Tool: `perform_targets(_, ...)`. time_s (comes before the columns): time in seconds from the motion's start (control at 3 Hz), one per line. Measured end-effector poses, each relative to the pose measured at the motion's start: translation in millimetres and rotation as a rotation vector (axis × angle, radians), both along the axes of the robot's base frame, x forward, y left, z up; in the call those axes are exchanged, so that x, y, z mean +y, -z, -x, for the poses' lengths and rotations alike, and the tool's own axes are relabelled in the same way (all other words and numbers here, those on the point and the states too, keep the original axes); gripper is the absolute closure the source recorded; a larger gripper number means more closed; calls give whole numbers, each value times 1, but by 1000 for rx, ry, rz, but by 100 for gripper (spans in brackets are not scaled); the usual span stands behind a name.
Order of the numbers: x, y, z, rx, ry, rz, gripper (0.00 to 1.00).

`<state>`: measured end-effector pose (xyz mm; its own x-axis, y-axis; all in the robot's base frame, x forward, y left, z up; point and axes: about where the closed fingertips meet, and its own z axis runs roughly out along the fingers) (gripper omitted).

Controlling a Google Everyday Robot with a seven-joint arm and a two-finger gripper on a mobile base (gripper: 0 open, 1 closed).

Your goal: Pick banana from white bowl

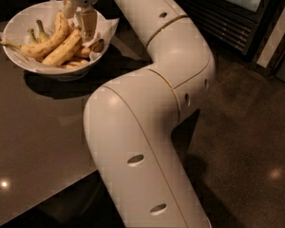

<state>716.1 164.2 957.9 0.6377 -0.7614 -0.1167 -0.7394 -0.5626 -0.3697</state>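
The white bowl (15,23), lined with crinkled white paper, stands at the far left of the dark table (38,141). Several yellow bananas (61,52) lie in it, stems to the left. My gripper (77,19) hangs down into the bowl's right half from above. Its fingers are apart, one finger (89,25) to the right of the top bananas and the other by their upper ends. Nothing is lifted. The gripper hides part of the bananas behind it.
My large white arm (133,127) bends over the table's right edge and fills the middle of the view. A dark glass-fronted cabinet (237,13) stands at the back right. Dark speckled floor (247,137) lies to the right.
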Motion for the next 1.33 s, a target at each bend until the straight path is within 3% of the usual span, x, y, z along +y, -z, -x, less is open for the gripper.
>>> perform_targets(1.33,7,22,4,66,-1,10,46)
